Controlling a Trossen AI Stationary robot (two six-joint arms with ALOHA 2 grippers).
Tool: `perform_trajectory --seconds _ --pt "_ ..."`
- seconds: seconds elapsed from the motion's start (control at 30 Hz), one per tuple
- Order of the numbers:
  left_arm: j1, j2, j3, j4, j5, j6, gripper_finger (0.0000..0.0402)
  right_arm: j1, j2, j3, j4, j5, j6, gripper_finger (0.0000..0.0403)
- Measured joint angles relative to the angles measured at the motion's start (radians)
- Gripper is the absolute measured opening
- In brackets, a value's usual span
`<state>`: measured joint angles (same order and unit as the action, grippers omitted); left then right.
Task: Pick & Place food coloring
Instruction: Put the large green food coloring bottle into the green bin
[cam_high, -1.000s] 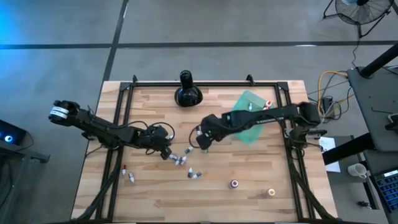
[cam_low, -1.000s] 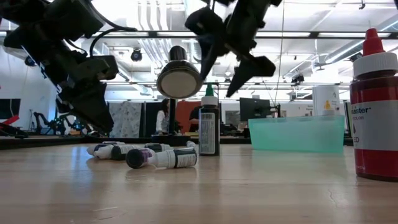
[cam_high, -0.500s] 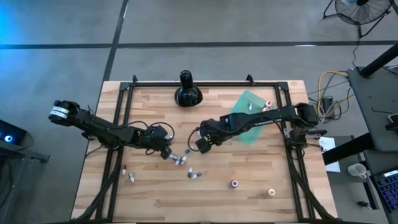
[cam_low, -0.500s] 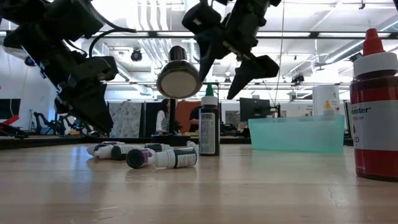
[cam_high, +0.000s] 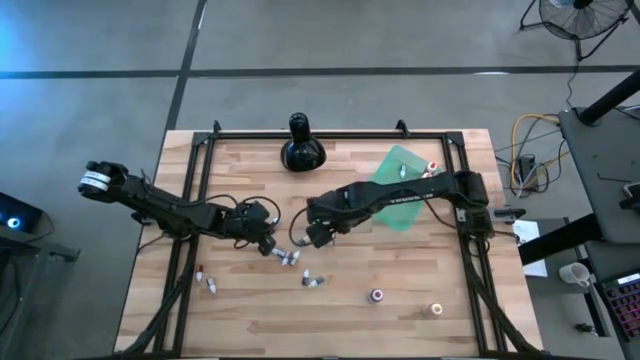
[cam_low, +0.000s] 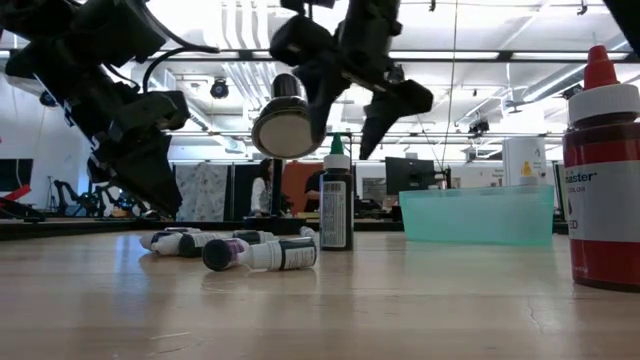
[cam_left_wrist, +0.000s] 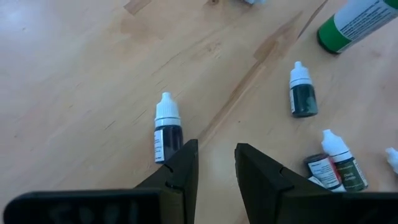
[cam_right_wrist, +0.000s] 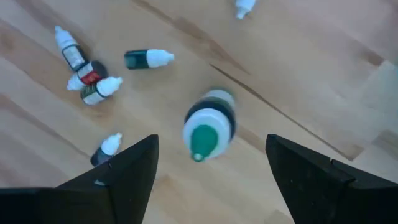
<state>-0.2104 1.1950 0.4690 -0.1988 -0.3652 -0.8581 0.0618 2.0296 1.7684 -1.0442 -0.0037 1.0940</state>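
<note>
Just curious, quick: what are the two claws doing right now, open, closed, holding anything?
Left gripper: fingers slightly apart, holding nothing, above the table.
Right gripper: fingers wide open, empty, over an upright green-tipped bottle.

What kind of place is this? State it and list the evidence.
Probably a robotics lab in an open-plan office or workshop. A wooden workbench with a metal frame carries two robot arms, cables and a floor fan stand on bare concrete beside it, and exposed ceiling ducts with desks and monitors show behind.

A black bulbous long-necked object (cam_high: 302, 148) and a teal plastic bin (cam_high: 398, 190) rest on the wooden counter (cam_high: 400, 310), both beyond the right pincer (cam_high: 313, 236).
</note>
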Motion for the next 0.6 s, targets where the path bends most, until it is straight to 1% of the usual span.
perform_trajectory --seconds 0.1,0.33,0.43,0.6 --pt "0.000 0.000 0.000 -0.003 0.000 0.000 0.0080 0.004 0.042 0.062 -0.022 -0.001 -0.010 0.0288" --pt "0.000 0.000 0.000 -0.003 0.000 -0.003 0.0080 0.003 0.132 0.183 -0.199 0.003 -0.072 0.0284" --pt "0.000 0.000 0.000 -0.003 0.000 -0.005 0.0080 0.004 0.146 0.202 -0.190 0.000 -0.087 0.0270" --pt "0.000 0.000 0.000 -0.004 0.000 -0.006 0.0080 0.003 0.146 0.201 -0.182 0.003 -0.085 0.0236"
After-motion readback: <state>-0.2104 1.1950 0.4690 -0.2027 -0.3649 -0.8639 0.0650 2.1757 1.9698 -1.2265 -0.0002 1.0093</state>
